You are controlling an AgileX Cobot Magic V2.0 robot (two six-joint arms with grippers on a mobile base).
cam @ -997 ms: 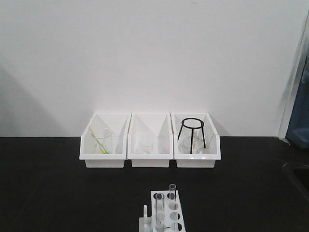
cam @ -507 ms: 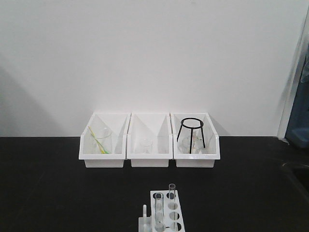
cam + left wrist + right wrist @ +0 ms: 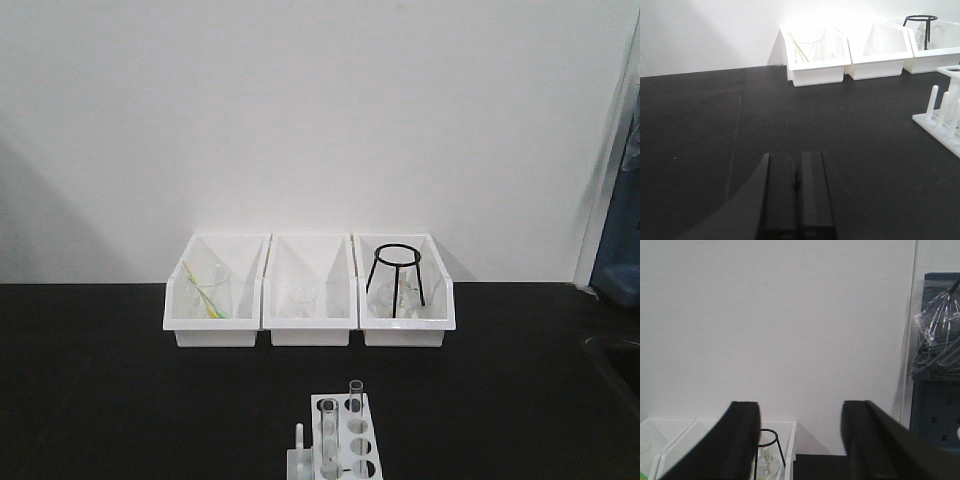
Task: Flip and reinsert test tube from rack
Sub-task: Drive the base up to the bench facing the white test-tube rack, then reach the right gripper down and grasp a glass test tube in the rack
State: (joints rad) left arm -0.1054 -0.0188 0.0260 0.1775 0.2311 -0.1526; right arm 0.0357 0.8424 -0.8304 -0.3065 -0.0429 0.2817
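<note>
The front-facing view looks across the black table (image 3: 100, 400) toward the wall (image 3: 300, 120), the rack (image 3: 343, 440) nearest, three white bins (image 3: 310, 330) behind. The left wrist view sits low over the tabletop, sharing both. The right wrist view, seemingly higher, catches only the bins' tops.

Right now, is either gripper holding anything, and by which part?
Nothing is held: the left gripper is shut with nothing in it, and the right gripper is open and empty.
</note>
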